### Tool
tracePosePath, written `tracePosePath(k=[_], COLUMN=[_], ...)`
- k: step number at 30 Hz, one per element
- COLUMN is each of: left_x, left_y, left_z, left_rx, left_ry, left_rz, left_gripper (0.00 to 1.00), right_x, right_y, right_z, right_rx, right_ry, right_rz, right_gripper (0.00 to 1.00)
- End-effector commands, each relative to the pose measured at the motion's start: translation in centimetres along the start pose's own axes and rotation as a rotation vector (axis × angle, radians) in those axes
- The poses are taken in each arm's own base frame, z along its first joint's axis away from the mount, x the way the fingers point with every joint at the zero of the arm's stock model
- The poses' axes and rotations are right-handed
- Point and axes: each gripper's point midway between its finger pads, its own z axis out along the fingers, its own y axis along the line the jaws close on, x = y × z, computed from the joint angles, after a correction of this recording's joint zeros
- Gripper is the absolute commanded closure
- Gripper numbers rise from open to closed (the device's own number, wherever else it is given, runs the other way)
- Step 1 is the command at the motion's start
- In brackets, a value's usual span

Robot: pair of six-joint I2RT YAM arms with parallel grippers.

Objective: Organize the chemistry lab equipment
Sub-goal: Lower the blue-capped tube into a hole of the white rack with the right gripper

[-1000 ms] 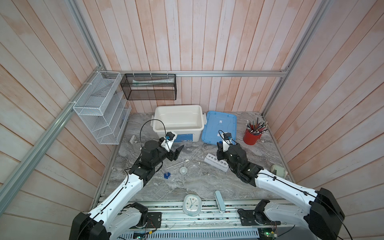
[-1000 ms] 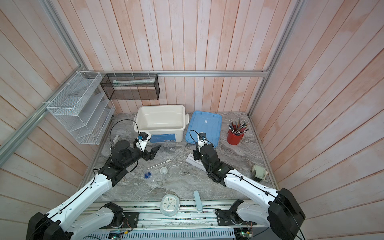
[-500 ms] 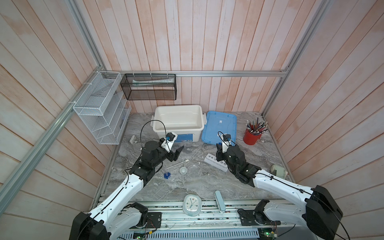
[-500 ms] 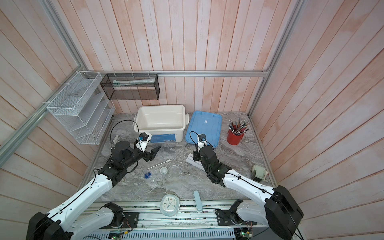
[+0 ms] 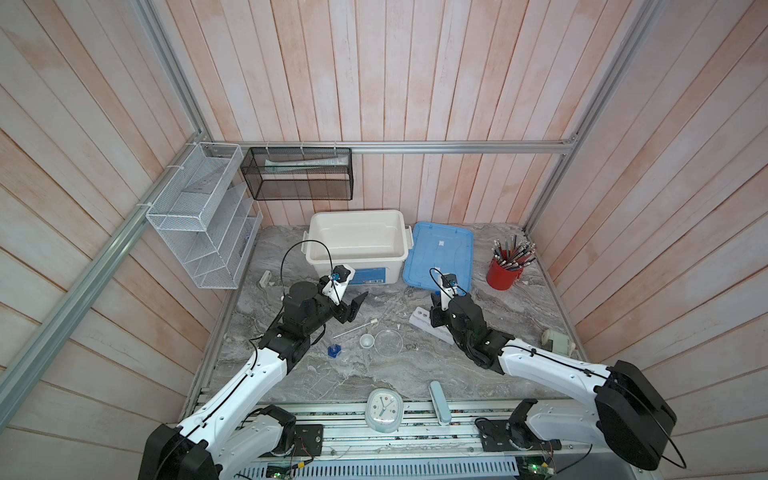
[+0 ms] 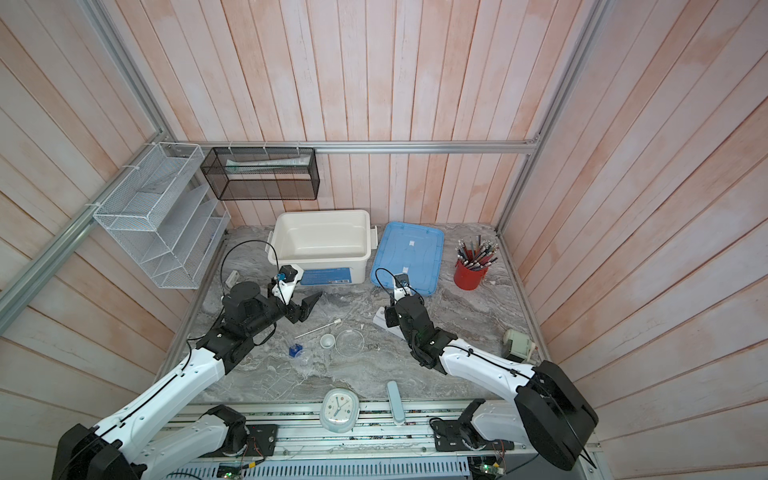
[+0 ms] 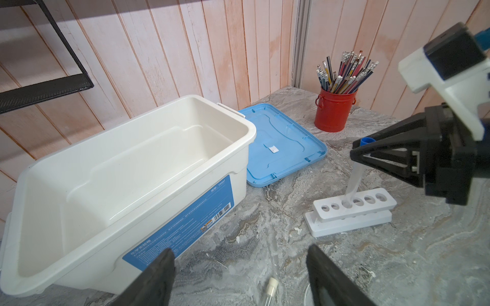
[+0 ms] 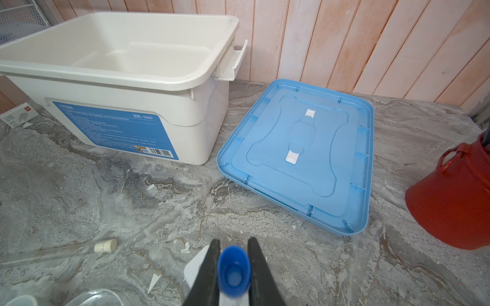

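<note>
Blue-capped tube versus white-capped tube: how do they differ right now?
The blue-capped tube stands nearly upright, lower end in a hole of the white rack; the white-capped tube lies flat on the table. The right claw grips the blue-capped tube near its cap; nothing touches the white-capped tube. Both are thin and clear.

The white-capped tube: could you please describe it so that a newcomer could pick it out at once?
Find the white bin at the back of the table. In front of it, the white-capped tube lies flat just behind the white dish and petri dish. Unlike the blue-capped tube, held by the right pincer with its tip in the rack, it lies untouched.
</note>
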Motion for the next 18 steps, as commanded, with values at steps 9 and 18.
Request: tracePosePath(k=[9,18], left_x=[0.3,0.6], left_y=[-0.1,-0.1], left_z=[0.1,0.3], left_rx=[0.008,0.012], left_ry=[-0.002,0.010], left_rz=[0.017,0.018], left_gripper=[0.21,0.21], right_x=[0.7,1.0], right_y=[-0.6,-0.5], right_z=[0.4,0.6], right_rx=[0.024,0.022], right_ry=[-0.027,-0.022], right_rz=[0.009,0.003], right_gripper=[0.88,0.74])
